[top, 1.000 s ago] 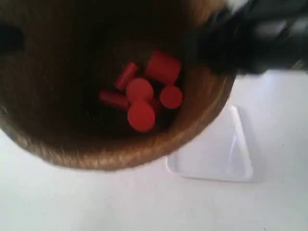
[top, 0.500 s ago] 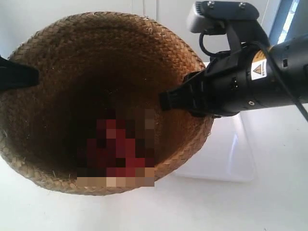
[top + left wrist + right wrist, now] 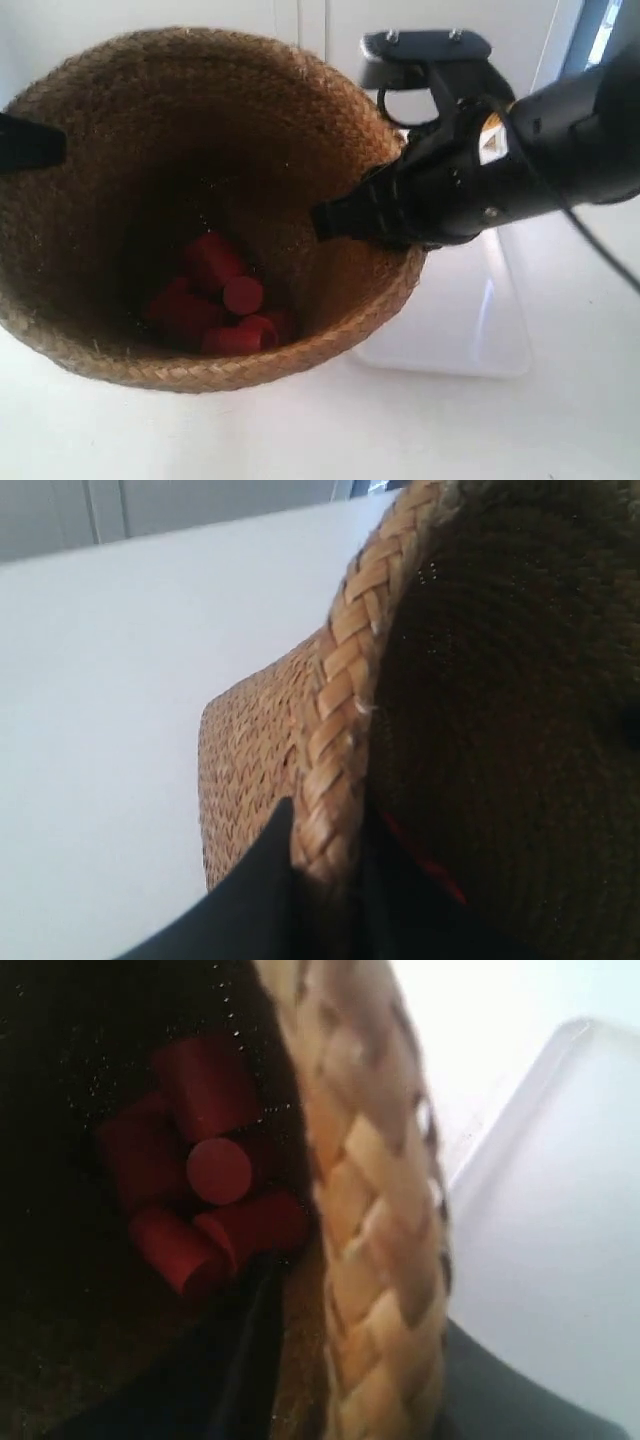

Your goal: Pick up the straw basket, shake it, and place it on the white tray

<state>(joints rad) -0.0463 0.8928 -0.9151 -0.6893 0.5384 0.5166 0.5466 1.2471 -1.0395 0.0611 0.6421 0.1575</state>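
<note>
You are seeing only part of the tray [image 3: 470,320]; the basket [image 3: 120,200] and an arm [image 3: 500,170] are covering the rest. There is one basket, one tray and at least five red cylinders [image 3: 215,300], which are overlapping too much for a sure count. The basket is hanging beside the tray and hiding the far edge of the counter [image 3: 300,430]. Its mouth is tipping up toward the exterior camera. You cannot tell whether it is touching the counter. The left gripper [image 3: 330,890] and right gripper [image 3: 350,1380] are each clamping the rim.
</note>
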